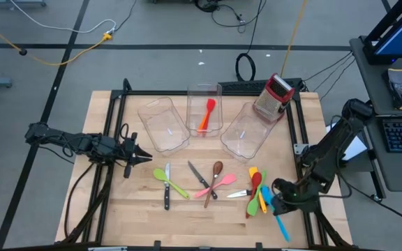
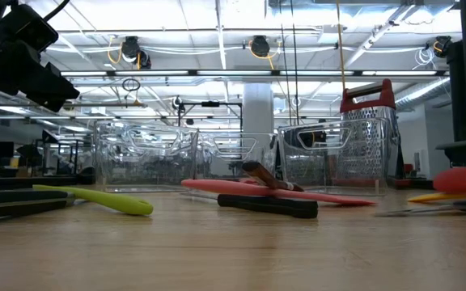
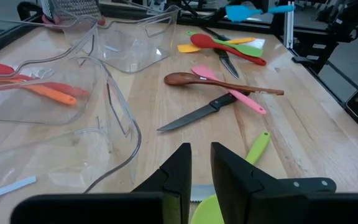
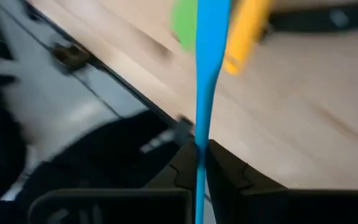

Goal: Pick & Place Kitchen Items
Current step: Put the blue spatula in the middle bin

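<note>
Our right gripper [image 4: 199,152] is clenched on the blue spatula [image 4: 211,68], light, stiff and slick, pinched mid-handle, so it may swivel.

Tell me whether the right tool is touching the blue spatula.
Touching. The right wrist view shows the right tool closed on the blue spatula, its handle pinched between the two fingers.
</note>
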Controlling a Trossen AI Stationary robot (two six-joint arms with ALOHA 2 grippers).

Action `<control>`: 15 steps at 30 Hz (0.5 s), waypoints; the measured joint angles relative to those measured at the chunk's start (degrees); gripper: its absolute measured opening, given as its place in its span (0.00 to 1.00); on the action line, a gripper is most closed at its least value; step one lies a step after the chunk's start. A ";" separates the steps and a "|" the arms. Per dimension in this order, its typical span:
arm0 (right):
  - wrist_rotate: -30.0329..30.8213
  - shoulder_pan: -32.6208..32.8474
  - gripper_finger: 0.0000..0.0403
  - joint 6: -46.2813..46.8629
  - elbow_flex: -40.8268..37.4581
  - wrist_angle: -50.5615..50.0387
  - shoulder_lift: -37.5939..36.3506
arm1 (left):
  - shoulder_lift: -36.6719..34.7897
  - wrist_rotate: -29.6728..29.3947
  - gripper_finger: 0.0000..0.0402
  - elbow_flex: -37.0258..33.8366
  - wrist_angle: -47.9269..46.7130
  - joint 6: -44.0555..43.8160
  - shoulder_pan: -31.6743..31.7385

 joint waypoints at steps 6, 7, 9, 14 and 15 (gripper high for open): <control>7.42 -3.69 0.03 -5.08 0.03 5.27 -0.19 | 0.01 0.00 0.16 0.00 0.01 0.07 0.01; 8.32 -4.60 0.03 -6.44 0.04 6.39 -0.19 | 0.01 0.00 0.16 0.00 -0.01 0.10 0.01; 9.86 -6.55 0.02 -9.40 0.04 8.48 -0.19 | 0.00 0.00 0.16 0.00 0.01 0.10 -0.01; 11.18 -12.27 0.02 -17.35 0.09 13.55 -0.19 | 0.00 0.00 0.16 0.00 -0.01 0.09 0.01; 11.16 -13.43 0.02 -18.99 0.09 14.66 -0.19 | -0.01 0.00 0.16 0.00 0.00 0.09 0.01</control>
